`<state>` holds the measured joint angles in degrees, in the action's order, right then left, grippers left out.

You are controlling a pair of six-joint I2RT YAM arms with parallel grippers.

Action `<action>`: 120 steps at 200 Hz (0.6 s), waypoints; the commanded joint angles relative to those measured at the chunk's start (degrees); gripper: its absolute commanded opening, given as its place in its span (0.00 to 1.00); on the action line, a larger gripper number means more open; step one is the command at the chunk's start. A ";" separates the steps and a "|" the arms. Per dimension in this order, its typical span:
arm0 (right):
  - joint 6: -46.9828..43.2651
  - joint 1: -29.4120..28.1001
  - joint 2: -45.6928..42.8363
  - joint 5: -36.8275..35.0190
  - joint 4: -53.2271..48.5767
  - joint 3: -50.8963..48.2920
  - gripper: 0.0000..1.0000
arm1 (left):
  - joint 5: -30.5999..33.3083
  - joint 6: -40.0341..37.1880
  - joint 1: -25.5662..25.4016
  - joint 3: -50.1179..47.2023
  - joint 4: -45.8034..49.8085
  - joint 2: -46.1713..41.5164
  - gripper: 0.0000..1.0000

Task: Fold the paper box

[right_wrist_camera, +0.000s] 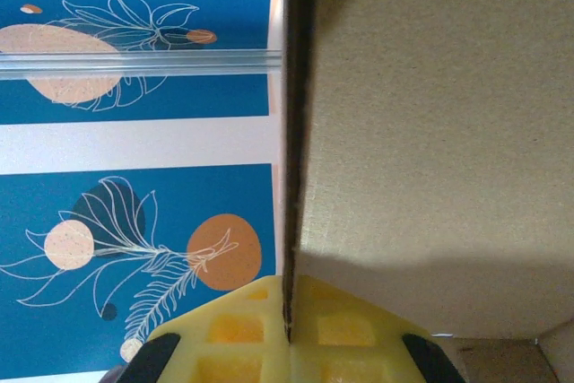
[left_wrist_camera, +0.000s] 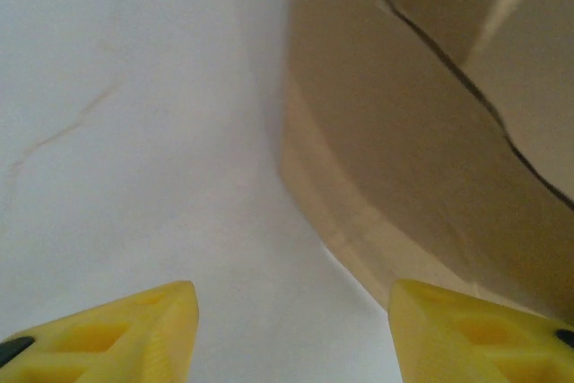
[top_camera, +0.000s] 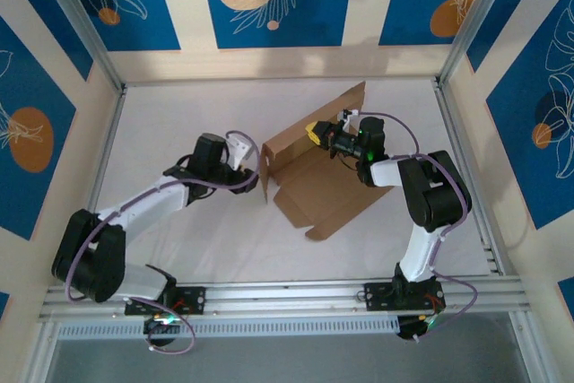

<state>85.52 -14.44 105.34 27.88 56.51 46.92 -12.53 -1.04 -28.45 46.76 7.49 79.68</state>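
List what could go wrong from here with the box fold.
1. The right gripper is shut on just the thin edge of a raised panel of the box. The panel could slip free or crease.
2. The left gripper is open beside the standing side flap, gripping nothing. A push there might slide the whole box across the table or let the flap drop.

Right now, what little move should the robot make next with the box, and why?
Probably ease the left gripper sideways so it pushes the upright side flap of the paper box inward. Its jaws stand open beside that flap, holding nothing, while the right gripper is shut on the raised back panel, steadying it.
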 commanded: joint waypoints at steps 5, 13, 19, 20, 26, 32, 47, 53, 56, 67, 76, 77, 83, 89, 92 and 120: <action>-0.75 0.00 1.54 -0.41 -2.10 0.76 0.00 | 2.12 0.48 -3.02 1.04 -3.11 1.07 0.60; -0.62 -0.06 1.53 -0.38 -2.28 0.90 0.00 | 2.65 0.83 -3.65 0.76 -4.15 1.25 0.61; -0.69 -0.23 1.54 -0.42 -2.38 0.97 0.00 | 3.32 1.01 -4.06 0.63 -4.91 1.47 0.62; -0.65 -0.23 1.54 -0.39 -2.42 0.98 0.00 | 3.45 0.98 -4.20 0.62 -5.01 1.50 0.62; -0.70 -0.32 1.54 -0.43 -2.55 1.16 0.00 | 4.35 1.11 -4.61 0.61 -5.66 1.87 0.63; -0.67 -0.40 1.54 -0.43 -2.61 1.32 0.00 | 5.01 1.21 -4.92 0.53 -6.35 2.16 0.64; -0.65 -0.81 1.54 -0.34 -2.90 1.47 0.00 | 6.10 1.47 -5.46 0.43 -8.54 3.02 0.65; -0.66 -0.99 1.54 -0.28 -2.96 1.44 0.00 | 6.33 1.48 -5.67 0.30 -9.77 3.42 0.66; -0.66 -1.02 1.54 -0.30 -2.97 1.44 0.00 | 6.49 1.48 -5.73 0.26 -10.25 3.62 0.67; -0.48 -1.39 1.54 -0.33 -2.85 1.32 0.00 | 7.70 1.48 -5.88 0.40 -11.76 4.52 0.67; -0.38 -1.54 1.59 -0.28 -2.82 1.23 0.00 | 8.29 1.56 -5.83 0.43 -13.20 5.23 0.68; -0.40 -1.60 1.59 -0.28 -2.81 1.20 0.00 | 8.30 1.56 -5.83 0.43 -13.29 5.31 0.68; -0.37 -1.65 1.62 -0.28 -2.74 1.09 0.00 | 8.61 1.55 -5.93 0.37 -14.47 5.78 0.68; -0.18 -1.86 1.62 -0.28 -2.57 0.92 0.00 | 9.03 1.47 -6.05 0.48 -15.49 6.29 0.68; -0.13 -1.89 1.69 -0.23 -2.48 0.90 0.00 | 9.16 1.39 -6.11 0.58 -15.80 6.56 0.69; 0.35 -2.15 1.75 0.37 -2.11 0.29 0.00 | 11.78 0.25 -7.02 1.13 -19.72 8.75 0.71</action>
<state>85.78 -15.55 105.67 27.07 56.12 47.57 -4.40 -0.01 -34.33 46.76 -6.07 86.56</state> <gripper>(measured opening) 0.065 0.699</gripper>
